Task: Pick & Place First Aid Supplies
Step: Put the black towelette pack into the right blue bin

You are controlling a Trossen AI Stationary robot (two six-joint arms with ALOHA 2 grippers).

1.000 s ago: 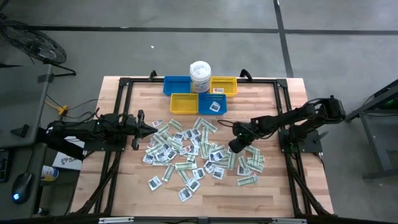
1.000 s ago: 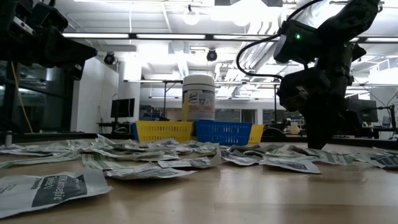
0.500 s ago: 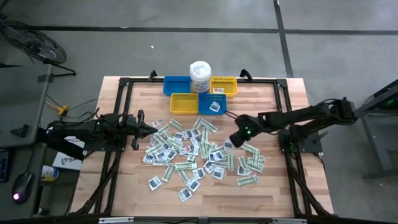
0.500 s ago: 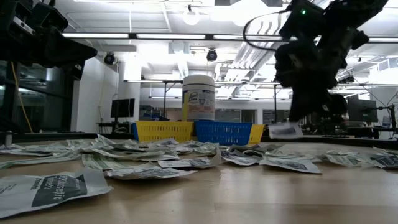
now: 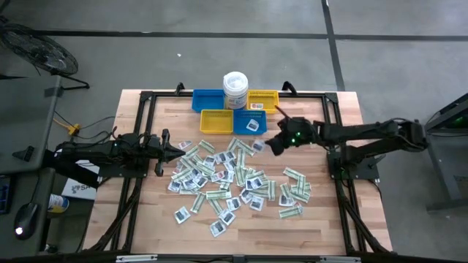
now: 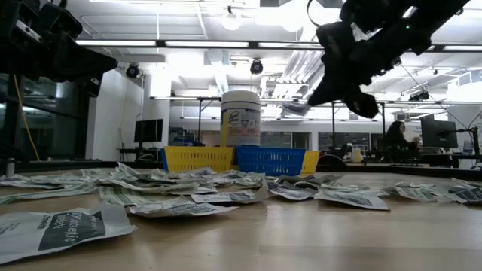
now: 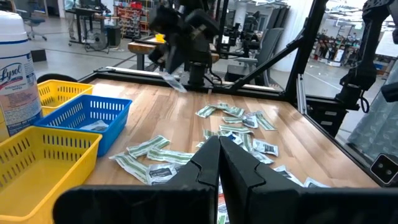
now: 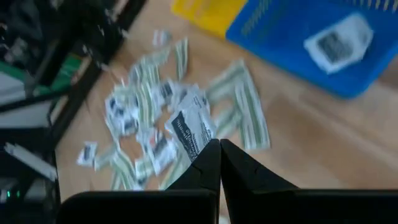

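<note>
The first aid supplies (image 5: 227, 179) lie as a loose pile of white square packets and green-and-white strips across the middle of the table. My right gripper (image 5: 272, 145) hangs above the pile's far right side, next to the near blue bin (image 5: 250, 124), shut on one white square packet (image 8: 191, 127). That packet also shows in the low view (image 6: 295, 109), high above the table. My left gripper (image 5: 179, 152) waits shut and level at the pile's left edge, touching nothing. My right gripper pinches the white packet by its lower corner (image 8: 202, 144) between its two fingertips. The fingers slant down toward the table's left and slightly toward its near side. The packet sticks out beyond the fingertips, lifted clear of the pile and table.
At the far edge stand a blue bin (image 5: 207, 100), a yellow bin (image 5: 263, 100) and a white lidded tub (image 5: 235, 89); just nearer sit a yellow bin (image 5: 216, 121) and the near blue bin, which holds a packet (image 8: 339, 42). Black frame rails (image 5: 146, 98) run along the table's sides.
My right gripper has risen from the pile's right part with the white packet, lifting it clear. It has moved toward the far edge and the near blue bin. It has tipped from pointing steeply down to a shallower slant, and has stayed shut.
</note>
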